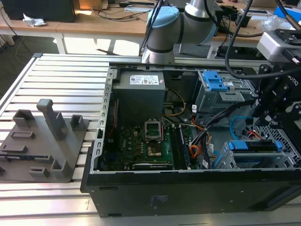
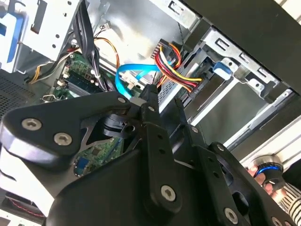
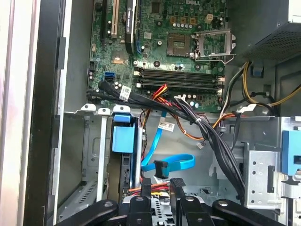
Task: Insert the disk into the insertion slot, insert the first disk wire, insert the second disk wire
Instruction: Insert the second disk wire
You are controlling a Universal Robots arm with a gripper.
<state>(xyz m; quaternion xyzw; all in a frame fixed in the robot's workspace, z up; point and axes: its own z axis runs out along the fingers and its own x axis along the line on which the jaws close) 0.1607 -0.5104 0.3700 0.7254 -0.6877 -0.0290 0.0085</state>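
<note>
Shows disk (image 3: pixel 128 169) already seated in slot (image 3: pixel 92 155), blue carrier (image 3: pixel 122 139) end facing out. Puts hand (image 3: pixel 161 182) low inside case (image 1: pixel 188 186), just beside loose blue wire (image 3: pixel 176 162) and near red-yellow wire bundle (image 2: pixel 171 63); grip is part open and empty. Judging blue wire light and floppy, plug (image 3: pixel 161 168) small and stiff: best taken by plug body, not cord. Judging disk stiff, heavyish, shock-sensitive; best held by carrier edges.
</note>
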